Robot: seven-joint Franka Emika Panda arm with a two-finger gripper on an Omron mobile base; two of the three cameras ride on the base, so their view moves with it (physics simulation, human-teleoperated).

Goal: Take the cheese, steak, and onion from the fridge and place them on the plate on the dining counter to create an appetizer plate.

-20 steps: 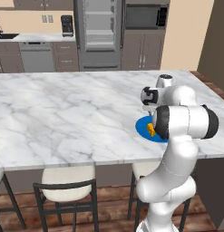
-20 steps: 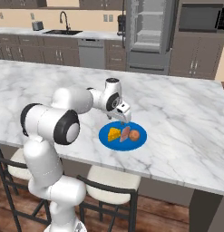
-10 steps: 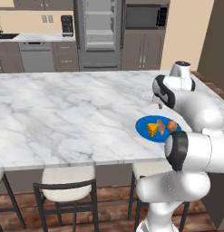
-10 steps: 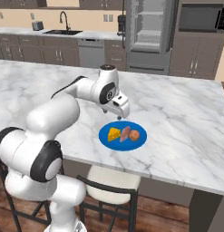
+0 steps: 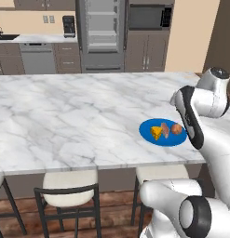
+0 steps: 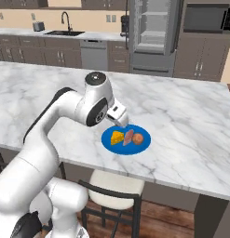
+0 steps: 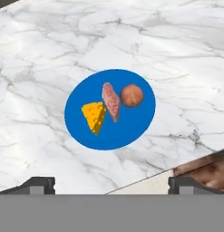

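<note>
Plate (image 7: 131,131) near dining counter (image 7: 50,54) edge, holding cheese (image 7: 94,116), steak (image 7: 111,101), onion (image 7: 132,95); claw (image 7: 111,185) released above

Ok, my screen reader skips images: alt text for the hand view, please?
A blue plate on the white marble dining counter holds a cheese wedge, a steak and an onion, side by side, seen from above.

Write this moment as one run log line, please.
plate: on dining counter | on plate: cheese, steak, onion | gripper: above plate, jaws open, empty
</note>
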